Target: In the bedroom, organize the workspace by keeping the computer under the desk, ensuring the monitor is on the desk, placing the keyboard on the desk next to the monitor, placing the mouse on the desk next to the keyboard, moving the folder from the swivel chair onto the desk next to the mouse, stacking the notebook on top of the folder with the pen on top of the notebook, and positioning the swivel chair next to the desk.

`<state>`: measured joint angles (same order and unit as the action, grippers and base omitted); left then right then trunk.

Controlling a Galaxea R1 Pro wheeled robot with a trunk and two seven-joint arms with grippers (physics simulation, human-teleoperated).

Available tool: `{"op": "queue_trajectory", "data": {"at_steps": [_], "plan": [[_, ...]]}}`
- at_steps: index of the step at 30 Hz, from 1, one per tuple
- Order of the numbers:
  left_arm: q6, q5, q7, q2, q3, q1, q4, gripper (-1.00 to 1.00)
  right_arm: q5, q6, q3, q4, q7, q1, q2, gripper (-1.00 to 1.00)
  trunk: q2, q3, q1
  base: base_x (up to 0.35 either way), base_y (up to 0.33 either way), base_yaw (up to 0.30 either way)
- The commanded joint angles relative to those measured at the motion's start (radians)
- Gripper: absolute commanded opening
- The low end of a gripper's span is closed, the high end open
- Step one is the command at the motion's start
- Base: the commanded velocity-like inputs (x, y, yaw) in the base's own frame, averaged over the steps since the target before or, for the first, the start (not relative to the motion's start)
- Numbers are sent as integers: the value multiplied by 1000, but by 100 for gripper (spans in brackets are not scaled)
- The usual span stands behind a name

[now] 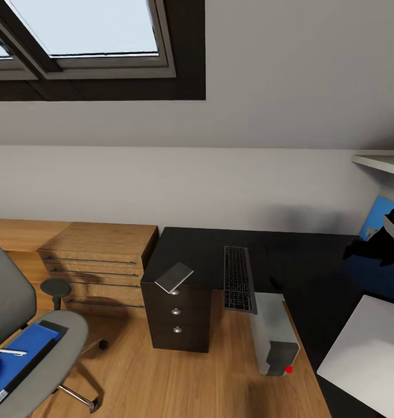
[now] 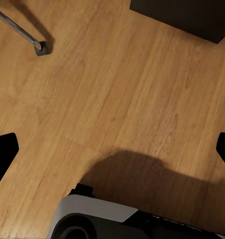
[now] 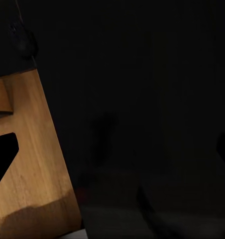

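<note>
The swivel chair [image 1: 52, 348] stands at the lower left, with the blue folder [image 1: 20, 360] and a white pen [image 1: 11, 352] on its seat. On the black desk [image 1: 313, 261] the dark keyboard [image 1: 239, 278] lies lengthwise near the edge. A small grey flat piece [image 1: 174, 277], perhaps the notebook, rests on the corner above the drawers. The grey computer [image 1: 272, 334] stands on the floor at the desk's edge. A white panel [image 1: 365, 354], likely the monitor's back, fills the lower right. I cannot make out the mouse. My left gripper [image 2: 112, 152] is open over bare floor. My right gripper [image 3: 112, 152] is open over the desk's edge.
A low oak chest [image 1: 98, 267] stands against the wall beside the dark drawer unit [image 1: 176, 316]. A chair castor [image 2: 40, 48] sits on the wooden floor near the left gripper. A blue panel [image 1: 376, 216] stands at the desk's far right, under a shelf [image 1: 383, 162].
</note>
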<state>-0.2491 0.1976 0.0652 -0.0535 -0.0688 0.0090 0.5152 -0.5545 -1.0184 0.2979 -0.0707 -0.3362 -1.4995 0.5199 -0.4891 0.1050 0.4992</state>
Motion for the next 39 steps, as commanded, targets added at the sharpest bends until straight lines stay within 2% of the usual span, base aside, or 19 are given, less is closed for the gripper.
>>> {"op": "queue_trajectory", "data": {"at_steps": [1, 13, 39], "plan": [[-1, 6, -1, 0, -2, 0, 2, 100, -11, -3, 3, 1, -7, -1, 1, 100, -2, 2, 1, 0, 0, 0], [-1, 6, -1, 0, -2, 0, 2, 100, -13, -2, 1, 10, -7, -1, 2, 100, -2, 2, 1, 0, 0, -31], [-1, 6, -1, 0, -2, 0, 2, 100, -10, 9, 0, 41, -7, 1, 0, 100, -2, 2, 1, 0, 0, -238]]}}
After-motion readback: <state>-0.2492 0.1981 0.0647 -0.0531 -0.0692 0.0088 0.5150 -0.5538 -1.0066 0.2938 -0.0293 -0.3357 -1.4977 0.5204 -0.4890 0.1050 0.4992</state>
